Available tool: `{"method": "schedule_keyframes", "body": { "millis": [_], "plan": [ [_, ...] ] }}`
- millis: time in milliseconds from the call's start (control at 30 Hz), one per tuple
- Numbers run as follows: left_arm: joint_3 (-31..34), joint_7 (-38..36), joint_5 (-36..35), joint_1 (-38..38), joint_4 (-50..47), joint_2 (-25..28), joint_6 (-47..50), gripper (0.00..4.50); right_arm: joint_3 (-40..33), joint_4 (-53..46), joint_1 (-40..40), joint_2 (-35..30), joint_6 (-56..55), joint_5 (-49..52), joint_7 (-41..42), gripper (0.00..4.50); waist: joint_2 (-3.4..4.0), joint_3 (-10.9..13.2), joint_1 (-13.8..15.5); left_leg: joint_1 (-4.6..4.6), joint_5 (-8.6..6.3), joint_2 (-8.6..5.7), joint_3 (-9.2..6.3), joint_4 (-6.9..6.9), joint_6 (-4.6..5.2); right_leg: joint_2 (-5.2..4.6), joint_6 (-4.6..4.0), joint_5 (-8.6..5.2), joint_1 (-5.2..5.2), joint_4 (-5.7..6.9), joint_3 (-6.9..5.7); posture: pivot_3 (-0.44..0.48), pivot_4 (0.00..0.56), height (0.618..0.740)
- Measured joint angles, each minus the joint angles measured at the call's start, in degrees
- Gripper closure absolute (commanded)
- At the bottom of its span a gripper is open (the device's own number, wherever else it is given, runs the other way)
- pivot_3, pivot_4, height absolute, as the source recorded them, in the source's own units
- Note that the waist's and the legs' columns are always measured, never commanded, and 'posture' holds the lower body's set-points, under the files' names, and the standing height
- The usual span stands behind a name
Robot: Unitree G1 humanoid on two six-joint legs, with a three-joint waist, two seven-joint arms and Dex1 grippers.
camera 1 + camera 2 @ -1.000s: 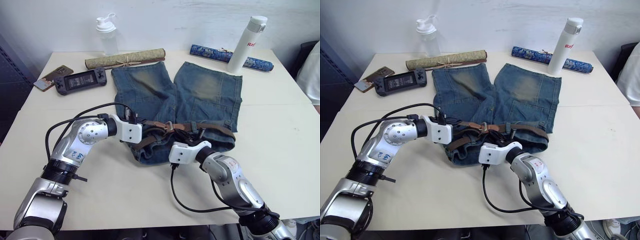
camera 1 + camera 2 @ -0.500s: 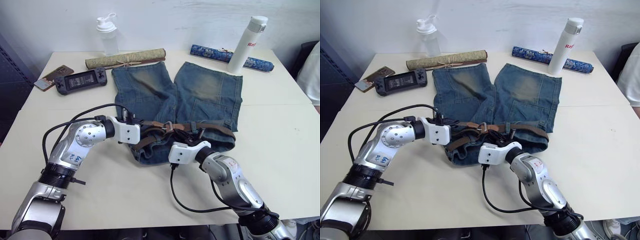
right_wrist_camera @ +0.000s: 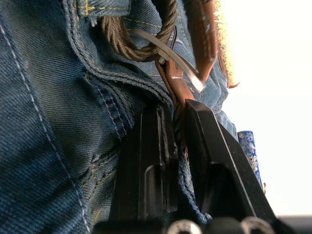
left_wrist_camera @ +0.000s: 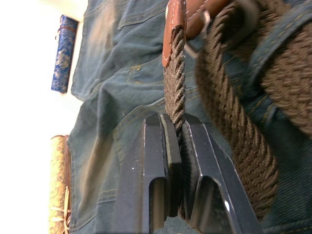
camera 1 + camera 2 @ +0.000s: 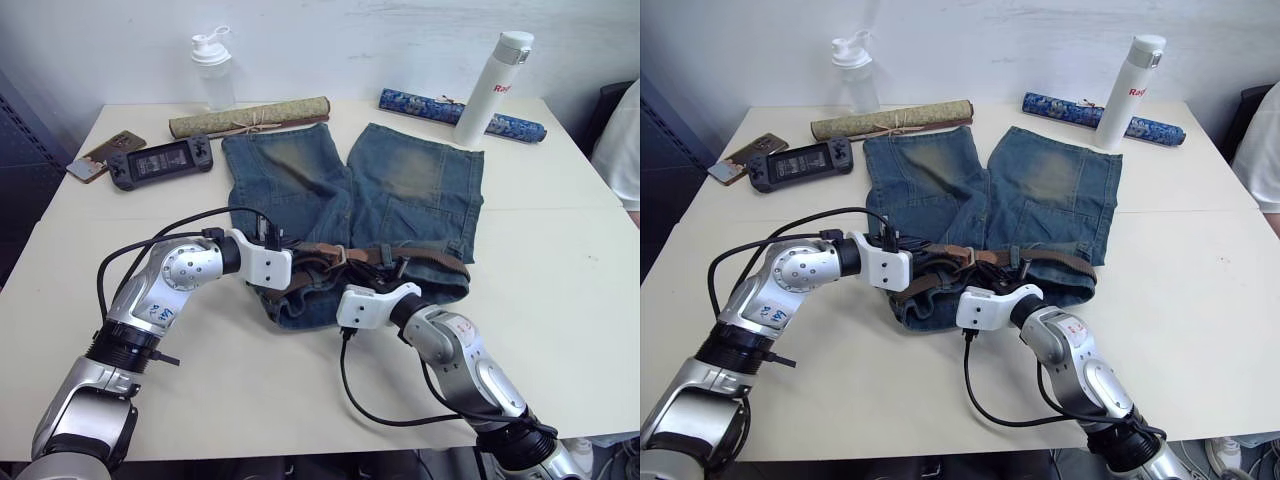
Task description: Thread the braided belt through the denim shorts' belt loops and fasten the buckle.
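**Both grippers clamped at the waistband, belt partly threaded**

Left arm is bent at the elbow and reached in from the near left. Left gripper (image 4: 178, 146) is pinched on the braided belt (image 5: 425, 256); in the left wrist view the woven strap is seen squeezed between both fingers (image 4: 158, 161), just below a brown leather end.

Right arm is folded in from the near right, forearm angled toward the waistband. Right gripper (image 3: 175, 141) is closed on a fold of the denim shorts (image 5: 400, 180) at the waistband, with a brown leather strip caught between the pads; the buckle (image 3: 168, 53) is seen just beyond the fingertips, its prong angled across the frame.

The shorts are laid flat at table centre, legs pointed away, waistband toward the robot. The belt is run along the waistband, under a belt loop (image 5: 457, 249) toward the right side, bunched between the two grippers.

Red lettering starting "Ra" can be read on the white bottle (image 5: 490, 85); the rest is cut off.
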Motion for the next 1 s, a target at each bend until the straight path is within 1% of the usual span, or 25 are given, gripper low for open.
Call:
{"method": "schedule_keyframes", "body": {
  "millis": [167,267,533,800,867,1000],
  "plan": [
    [-0.39,-0.15,1.25,-0.5,0.01,0.33,-0.94,4.5,0.0,0.0,-0.01,0.15,0.0,0.01,0.02,4.43,0.0,0.0,-0.05,0.0,0.0,0.0,0.0,-0.01,0.0,0.0,0.0,0.0,0.0,0.0,0.0,0.0,0.15,0.717],
    [-0.66,0.02,3.95,-0.95,0.02,1.14,-1.7,4.5,0.0,0.01,-0.04,0.35,0.05,0.0,0.08,4.43,0.0,0.0,-0.01,0.0,0.0,0.0,0.02,0.0,0.0,0.0,0.0,0.0,-0.02,0.01,0.0,0.0,0.15,0.717],
    [-0.84,-0.28,5.01,-1.23,-0.12,1.16,-1.72,4.5,0.0,0.07,-0.11,0.68,0.05,-0.05,0.17,4.43,0.0,0.0,0.0,0.0,0.0,0.0,0.03,0.01,0.0,0.0,0.0,0.0,-0.03,0.03,0.01,0.0,0.15,0.717],
    [-2.59,-0.16,6.59,-2.23,-0.06,-1.66,-0.14,4.5,-0.25,0.79,-0.12,0.73,0.08,-0.44,0.48,4.43,0.0,0.0,0.0,0.0,0.0,0.0,0.05,0.02,0.0,0.01,0.0,0.0,-0.03,0.05,0.0,0.0,0.15,0.717],
    [-2.69,-0.07,6.92,-2.25,-0.03,-3.09,0.8,4.5,-0.87,0.79,-0.11,0.68,0.09,-0.55,0.59,4.43,0.0,0.0,0.04,-0.01,0.01,0.0,0.05,0.05,0.01,0.0,0.0,0.0,-0.03,0.05,0.01,0.0,0.15,0.717],
    [-2.92,-0.64,7.16,-2.23,0.02,-3.45,1.34,4.5,-1.05,0.8,-0.09,0.68,0.13,-0.96,0.74,4.43,0.0,0.0,0.1,-0.02,0.01,0.0,0.04,0.08,0.02,-0.01,0.0,0.0,-0.03,0.07,0.01,0.0,0.15,0.717]
  ]
}}
